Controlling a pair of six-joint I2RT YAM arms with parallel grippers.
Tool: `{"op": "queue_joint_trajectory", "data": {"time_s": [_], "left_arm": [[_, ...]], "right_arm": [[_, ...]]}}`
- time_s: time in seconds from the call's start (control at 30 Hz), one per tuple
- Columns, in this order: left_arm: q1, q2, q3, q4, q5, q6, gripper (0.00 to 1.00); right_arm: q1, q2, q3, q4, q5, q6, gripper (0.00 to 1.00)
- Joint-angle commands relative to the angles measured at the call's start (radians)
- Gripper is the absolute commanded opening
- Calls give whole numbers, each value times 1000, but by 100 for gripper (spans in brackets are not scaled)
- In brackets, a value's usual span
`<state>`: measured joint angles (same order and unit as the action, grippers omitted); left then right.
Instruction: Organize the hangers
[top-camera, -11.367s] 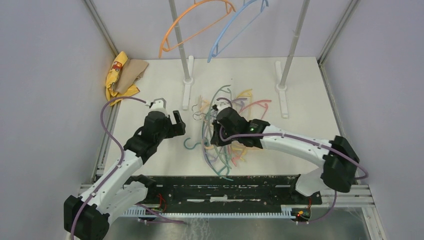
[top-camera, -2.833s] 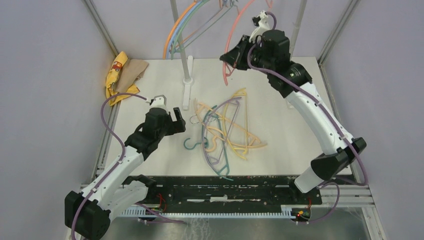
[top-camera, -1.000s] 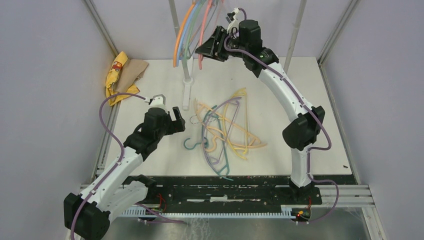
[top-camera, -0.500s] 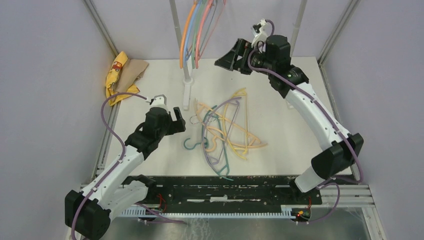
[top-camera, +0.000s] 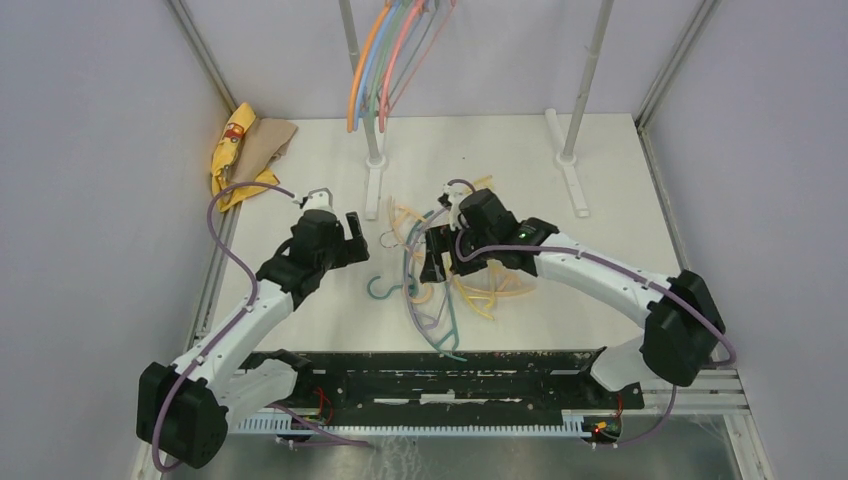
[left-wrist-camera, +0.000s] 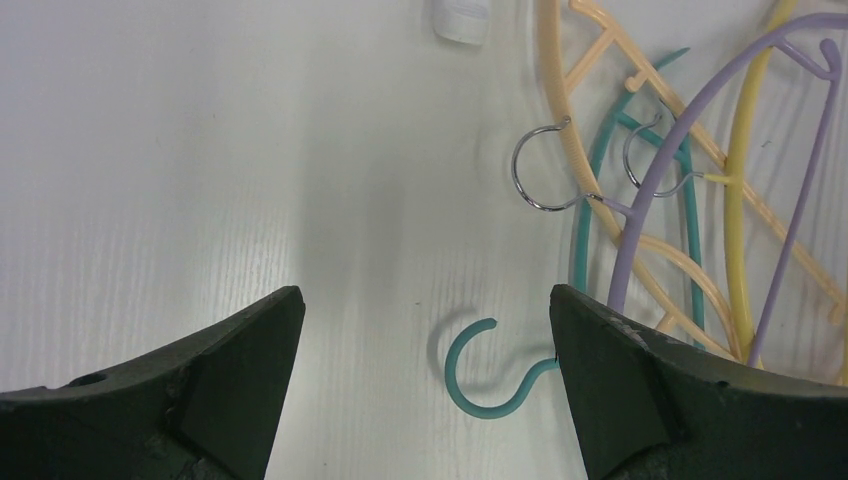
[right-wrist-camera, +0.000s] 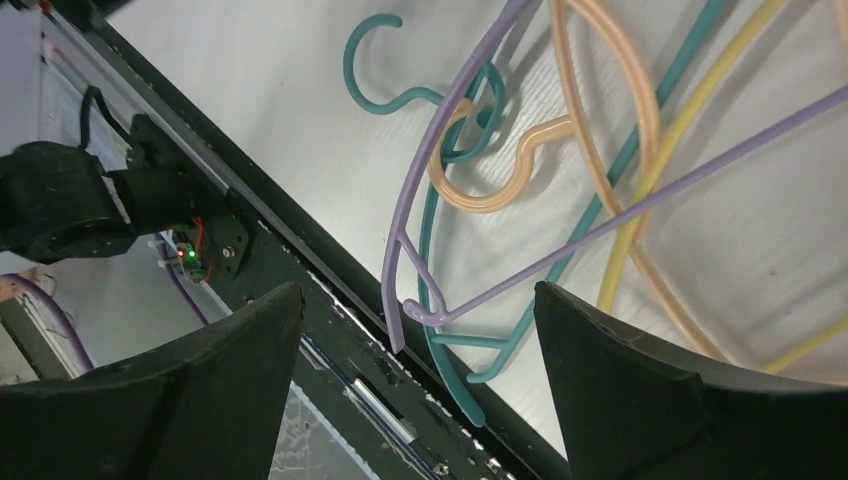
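Thin plastic hangers (top-camera: 437, 315) lie tangled mid-counter (top-camera: 620, 250); more hang beside the rack pole (top-camera: 350, 30). Light, springy and slippery, they are best pinched on a straight bar, as on the purple hanger (right-wrist-camera: 600, 226). The left end effector (left-wrist-camera: 425, 295) and right end effector (right-wrist-camera: 415, 290) are spread and empty. The right one, raised at the rack a second ago, is now lowered over the pile.

Lab test cell: plain grey walls (top-camera: 90, 200), metal frame (top-camera: 205, 52), white table (top-camera: 620, 180).

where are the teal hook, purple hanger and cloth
teal hook (left-wrist-camera: 450, 365): left wrist view, outer curve
purple hanger (right-wrist-camera: 760, 140): right wrist view, straight bar
cloth (top-camera: 228, 160): top view, yellow part
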<state>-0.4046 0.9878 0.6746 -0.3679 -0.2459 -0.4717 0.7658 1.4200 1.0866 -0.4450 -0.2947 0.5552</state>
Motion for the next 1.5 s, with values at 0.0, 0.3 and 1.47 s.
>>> {"op": "queue_joint_trajectory", "data": {"time_s": [0.0,0.3,1.47], "left_arm": [[30,26,66,3,-16,-60,99],[44,-13,53,8,4,-56,99],[49,-99,8,-1,49,-51,99]], "right_arm": [[78,80,52,79,66,-17,92],[165,345,170,144,81,32,79],[204,178,51,105,282,77,1]]}}
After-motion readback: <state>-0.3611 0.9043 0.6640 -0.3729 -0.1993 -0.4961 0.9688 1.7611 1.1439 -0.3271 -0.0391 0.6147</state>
